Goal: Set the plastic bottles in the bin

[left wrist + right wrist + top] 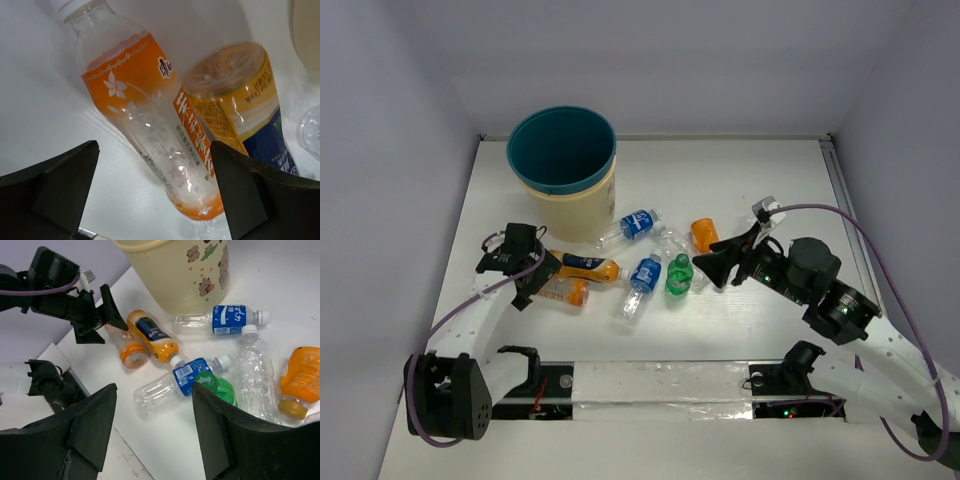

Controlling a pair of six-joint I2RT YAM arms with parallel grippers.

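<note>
The cream-yellow bin (pixel 563 180) with a teal inside stands at the back left. Several plastic bottles lie in front of it: an orange one (pixel 567 292), an orange one with a dark blue label (pixel 588 267), two clear ones with blue labels (pixel 633 226) (pixel 641 280), a green one (pixel 678 276), a plain clear one (pixel 672 245) and an orange one (pixel 704 234). My left gripper (pixel 537 280) is open, its jaws either side of the orange bottle's (pixel 145 115) body. My right gripper (pixel 708 268) is open and empty, just right of the green bottle (pixel 216 388).
The dark-blue-labelled orange bottle (pixel 240 110) lies against the one between my left jaws. The bin (pixel 175 275) has cartoon prints on its wall. White walls close in the table at the back and sides. A taped strip (pixel 650 385) runs along the near edge.
</note>
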